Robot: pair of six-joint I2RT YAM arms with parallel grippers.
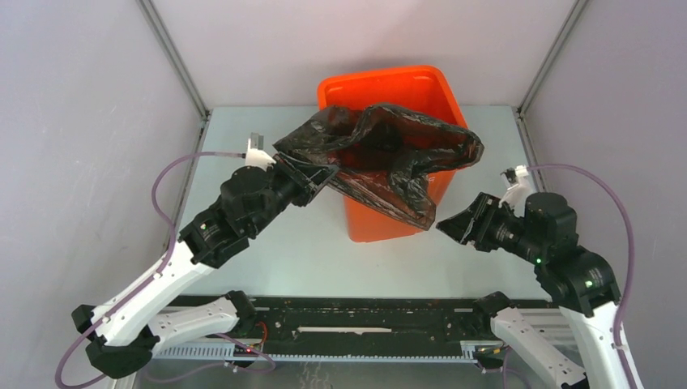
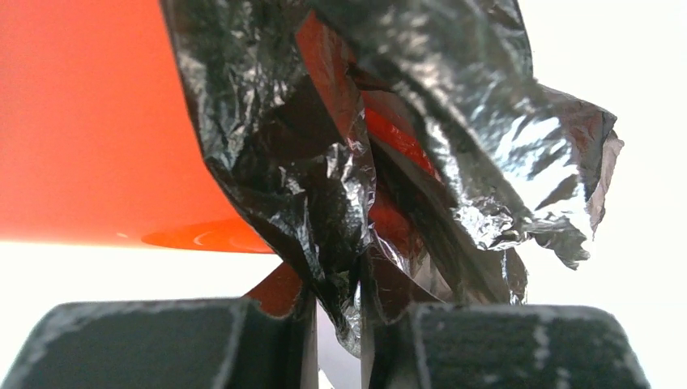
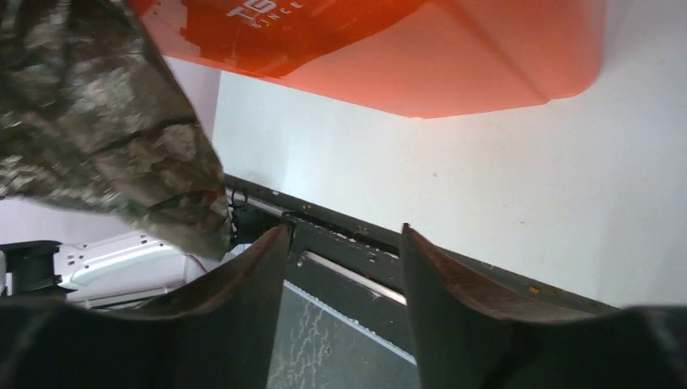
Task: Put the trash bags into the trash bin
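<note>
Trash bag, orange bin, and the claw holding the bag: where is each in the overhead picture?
trash bag [image 1: 405, 174], top view, crinkled black fold over the bin.
orange bin [image 1: 374, 224], top view, near wall.
left gripper [image 1: 320, 177], top view, fingertips pinching the bag.

Grey walls [image 1: 73, 121]; pale tabletop [image 1: 227, 126]; metal corner posts [image 1: 174, 57]

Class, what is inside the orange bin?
Part of the black trash bag sags inside the trash bin; the rest drapes over its rim. The floor is hidden.
</note>
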